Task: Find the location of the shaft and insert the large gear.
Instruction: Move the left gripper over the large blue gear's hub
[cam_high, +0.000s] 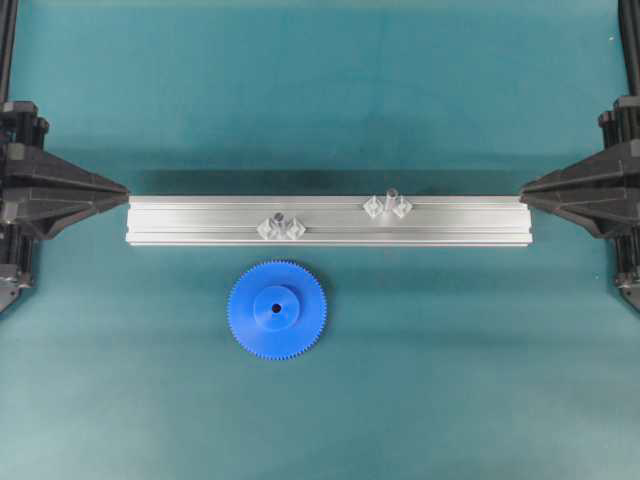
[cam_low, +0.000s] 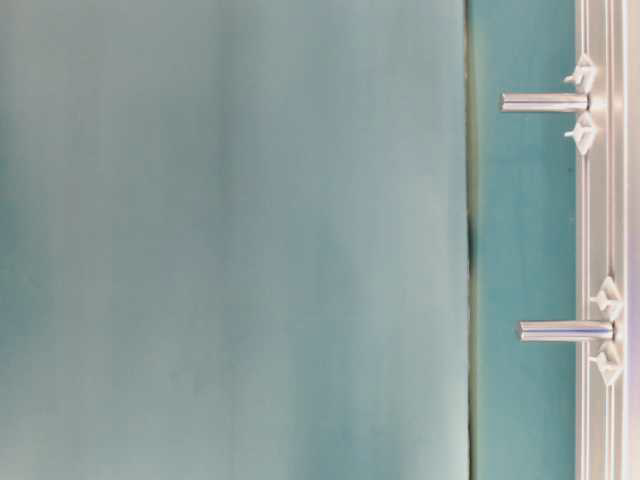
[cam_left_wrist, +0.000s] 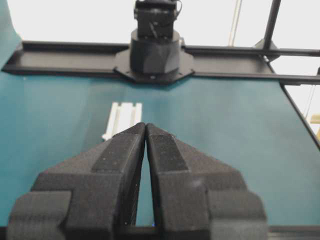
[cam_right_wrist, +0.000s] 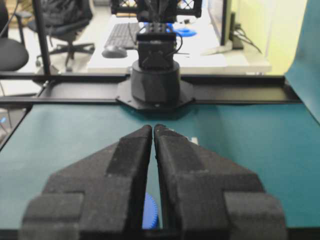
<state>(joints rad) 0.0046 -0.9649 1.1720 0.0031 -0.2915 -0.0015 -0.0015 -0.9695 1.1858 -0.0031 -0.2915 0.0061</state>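
Large gear (cam_high: 277, 310): bright blue toothed disc lying flat on the teal mat (cam_high: 320, 420), nearest the lower edge of the overhead view; raised hub and small centre hole facing up; just in front of the rail, apart from it, below the left-hand mount. A blue sliver of it shows under the right gripper in the right wrist view (cam_right_wrist: 150, 212).
Rail (cam_high: 328, 221): long silver aluminium bar lying across the middle of the mat, left to right, between the 2 grippers.
Short pin mount (cam_high: 281, 226): 2 translucent diamond pieces with a short dark-topped pin, on the rail's left half, closest to the gear.
Shaft (cam_high: 388, 203): thin pale grey pin between 2 translucent diamond mounts, on the rail's right half, towards its far edge; well apart from the gear.
Left gripper (cam_high: 122, 188): tip just at the rail's left end; fingers (cam_left_wrist: 120, 150) pressed nearly together, holding nothing.
Right gripper (cam_high: 528, 192): tip just at the rail's right end; fingers (cam_right_wrist: 175, 150) drawn close, only a slit between, holding nothing.
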